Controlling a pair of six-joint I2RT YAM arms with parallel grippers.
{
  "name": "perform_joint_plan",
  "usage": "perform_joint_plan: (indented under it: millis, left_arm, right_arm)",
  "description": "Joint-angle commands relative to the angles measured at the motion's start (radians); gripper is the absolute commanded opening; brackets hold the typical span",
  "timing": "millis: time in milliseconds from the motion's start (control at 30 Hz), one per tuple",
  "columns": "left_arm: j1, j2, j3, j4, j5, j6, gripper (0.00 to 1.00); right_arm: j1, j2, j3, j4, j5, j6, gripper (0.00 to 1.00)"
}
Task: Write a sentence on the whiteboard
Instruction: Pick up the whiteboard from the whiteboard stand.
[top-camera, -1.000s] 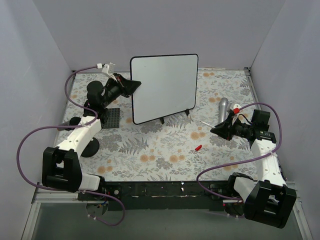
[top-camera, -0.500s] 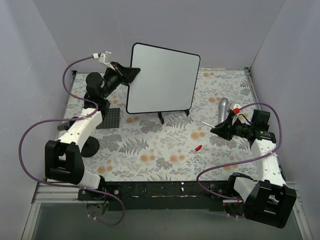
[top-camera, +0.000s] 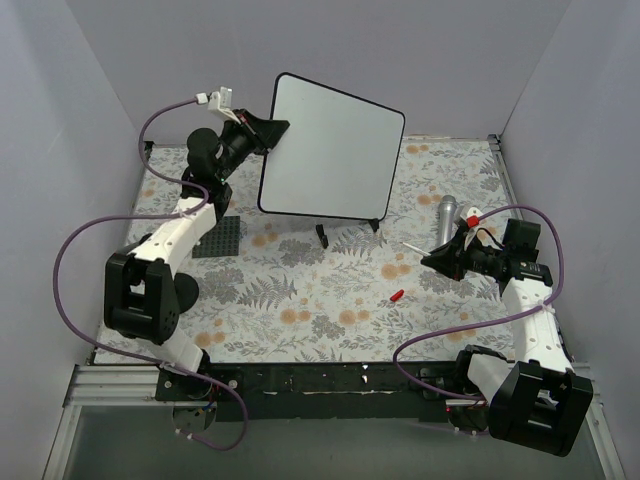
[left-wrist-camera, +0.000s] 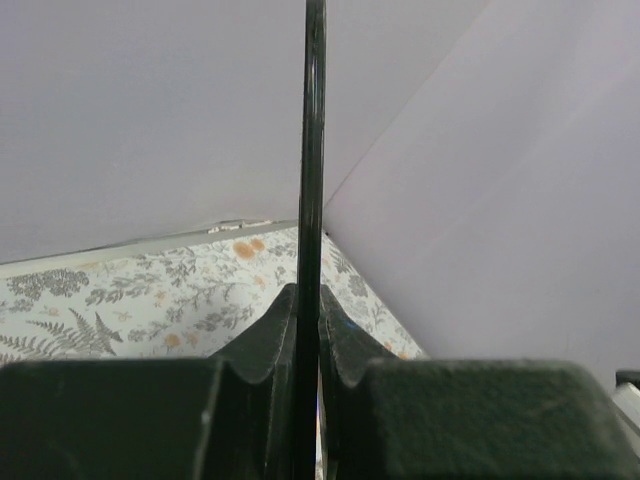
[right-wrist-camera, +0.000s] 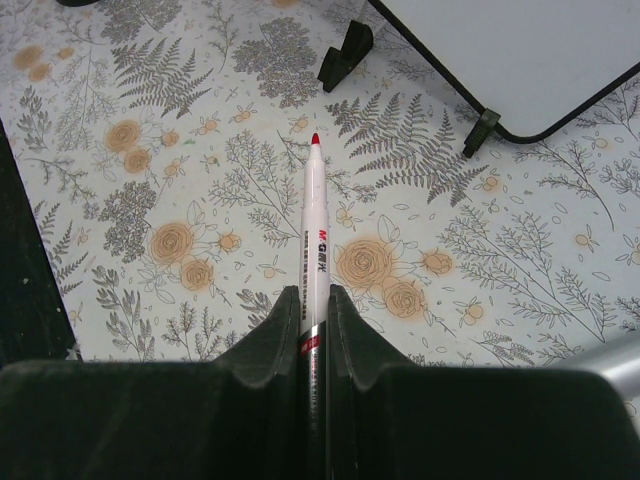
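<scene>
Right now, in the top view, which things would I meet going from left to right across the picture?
black plate → whiteboard → red cap → silver cylinder

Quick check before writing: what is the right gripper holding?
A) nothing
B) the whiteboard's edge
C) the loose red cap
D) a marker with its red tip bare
D: in the right wrist view the marker sits clamped in the right gripper, its red tip uncovered and pointing away.
</scene>
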Motion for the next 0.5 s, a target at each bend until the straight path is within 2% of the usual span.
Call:
perform_joint_plan:
  millis: [0,167,467]
  left_arm:
    - [-0.021,0.026,0.166,0.133,-0.131,-0.109,0.0]
    - [-0.039,0.113,0.288,0.127,-0.179,-0.128,0.0]
    - [-0.082,0.187,0.383,0.114,-0.222,-0.146,0.0]
  right_arm:
    - [-0.004,-0.003,0.047,-0.009,-0.007,-0.016,0.01]
    - [-0.004,-0.003,0.049,-0.012,-0.013,-0.018,0.01]
    - [-0.004,-0.006,0.057,-0.024,-0.02,-0.03,0.01]
